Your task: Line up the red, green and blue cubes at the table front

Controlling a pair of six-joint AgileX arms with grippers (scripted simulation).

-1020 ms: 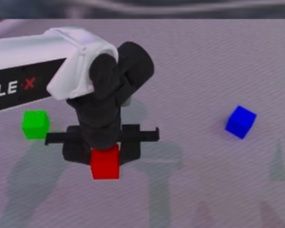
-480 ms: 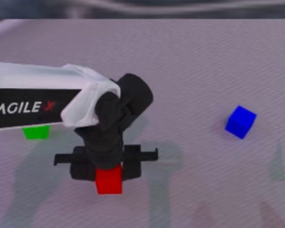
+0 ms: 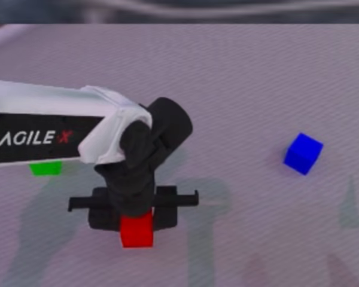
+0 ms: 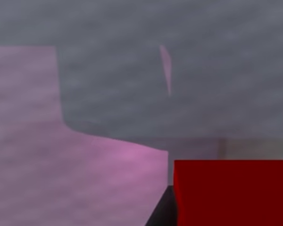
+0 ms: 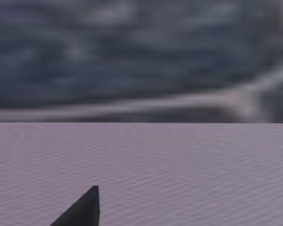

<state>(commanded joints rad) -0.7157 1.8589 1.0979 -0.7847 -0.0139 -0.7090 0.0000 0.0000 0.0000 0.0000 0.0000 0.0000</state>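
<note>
A bright red cube sits at lower centre of the top view, under the black left gripper. The arm is white with a black band lettered in white. A deep blue cube shows at right. A green sliver, probably a cube, peeks out at left. The table is pale greyish-lilac, finely woven-looking.

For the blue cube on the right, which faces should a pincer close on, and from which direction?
Probably from straight above, closing on two opposite side faces. The blue cube sits alone on the table, turned at an angle to the table edges, so the pincer would need turning to match. It lies far from the left pincer at the red cube.
</note>
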